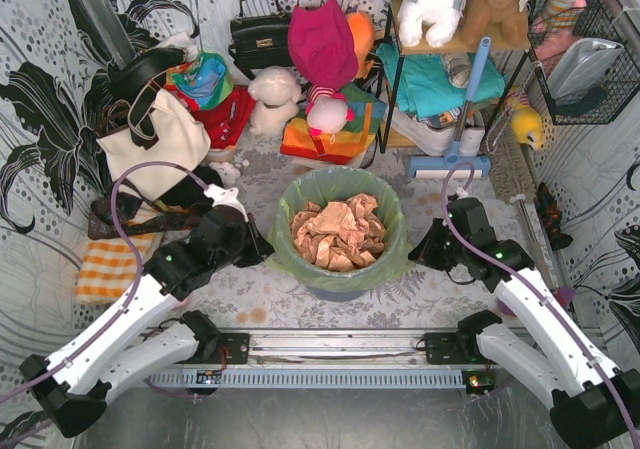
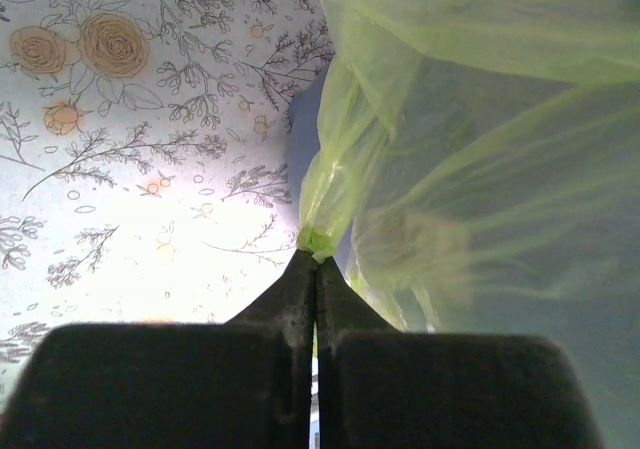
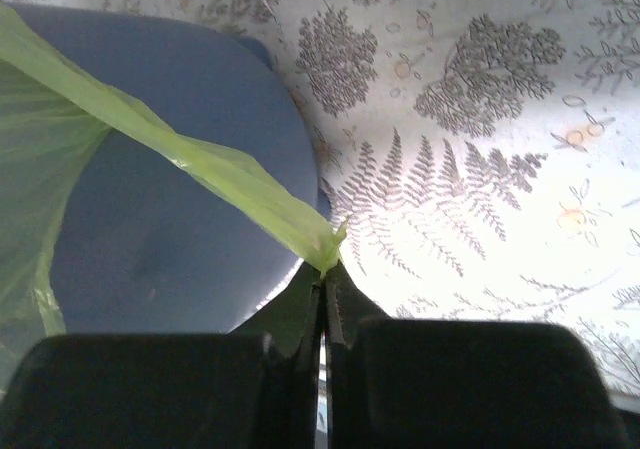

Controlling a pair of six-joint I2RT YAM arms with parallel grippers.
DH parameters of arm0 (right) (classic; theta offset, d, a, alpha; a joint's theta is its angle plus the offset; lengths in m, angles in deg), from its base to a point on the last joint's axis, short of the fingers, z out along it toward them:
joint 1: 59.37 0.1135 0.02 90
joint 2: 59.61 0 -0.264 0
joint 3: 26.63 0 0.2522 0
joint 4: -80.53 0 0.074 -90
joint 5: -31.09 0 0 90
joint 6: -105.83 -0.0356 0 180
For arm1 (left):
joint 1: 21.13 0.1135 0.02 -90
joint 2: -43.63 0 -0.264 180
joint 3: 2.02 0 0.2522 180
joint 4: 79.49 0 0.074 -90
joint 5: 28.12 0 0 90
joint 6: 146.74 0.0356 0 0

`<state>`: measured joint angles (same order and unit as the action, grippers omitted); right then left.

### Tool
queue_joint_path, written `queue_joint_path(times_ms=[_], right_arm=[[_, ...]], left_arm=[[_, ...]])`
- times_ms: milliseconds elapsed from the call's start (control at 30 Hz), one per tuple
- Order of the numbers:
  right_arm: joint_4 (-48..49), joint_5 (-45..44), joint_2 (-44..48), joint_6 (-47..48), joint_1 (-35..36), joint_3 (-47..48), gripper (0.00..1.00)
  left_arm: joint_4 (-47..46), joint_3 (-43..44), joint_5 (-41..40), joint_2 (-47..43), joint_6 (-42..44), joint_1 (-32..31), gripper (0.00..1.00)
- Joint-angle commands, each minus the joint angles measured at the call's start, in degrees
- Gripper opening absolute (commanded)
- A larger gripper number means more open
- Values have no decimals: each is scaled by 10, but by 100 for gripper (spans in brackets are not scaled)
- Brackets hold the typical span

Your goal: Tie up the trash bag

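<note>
The light-green trash bag (image 1: pixel 385 231) lines a blue-grey round bin (image 1: pixel 338 291) at the table's middle, with crumpled brown paper (image 1: pixel 338 233) inside. My left gripper (image 1: pixel 262 249) is at the bin's left side, shut on a bunched fold of the bag's edge (image 2: pixel 330 194). My right gripper (image 1: pixel 418 252) is at the bin's right side, shut on a stretched strip of the bag's edge (image 3: pixel 240 184). In the right wrist view the bin wall (image 3: pixel 170 219) shows behind the strip.
A cream tote bag (image 1: pixel 155 139) and an orange striped cloth (image 1: pixel 108 267) lie at the left. Plush toys and clothes (image 1: pixel 320 89) crowd the back. A shelf (image 1: pixel 450 69) and a wire basket (image 1: pixel 585 69) stand at the right.
</note>
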<state>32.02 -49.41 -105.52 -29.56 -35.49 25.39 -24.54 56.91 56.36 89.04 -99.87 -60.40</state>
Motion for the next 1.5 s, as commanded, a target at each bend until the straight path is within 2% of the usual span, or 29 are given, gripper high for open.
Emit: queue_joint_path(times_ms=[0,233,367,633,1033,1267,1467], right_arm=[[-77,-9,21,23,2,37,0],[-149,38,39,42,2,120,0],[-156,57,40,43,2,180,0],[-60,106,21,24,2,225,0],[45,117,-73,39,2,295,0],[59,117,-88,44,2,275,0],[-6,107,-66,55,2,227,0]], left_arm=[[47,48,5,-33,11,3,0],[83,97,13,-33,5,3,0],[93,130,10,-35,5,3,0],[100,194,-14,-28,18,2,0],[100,345,-75,77,125,4,0],[76,332,-79,85,140,7,0],[104,271,-44,67,110,9,0]])
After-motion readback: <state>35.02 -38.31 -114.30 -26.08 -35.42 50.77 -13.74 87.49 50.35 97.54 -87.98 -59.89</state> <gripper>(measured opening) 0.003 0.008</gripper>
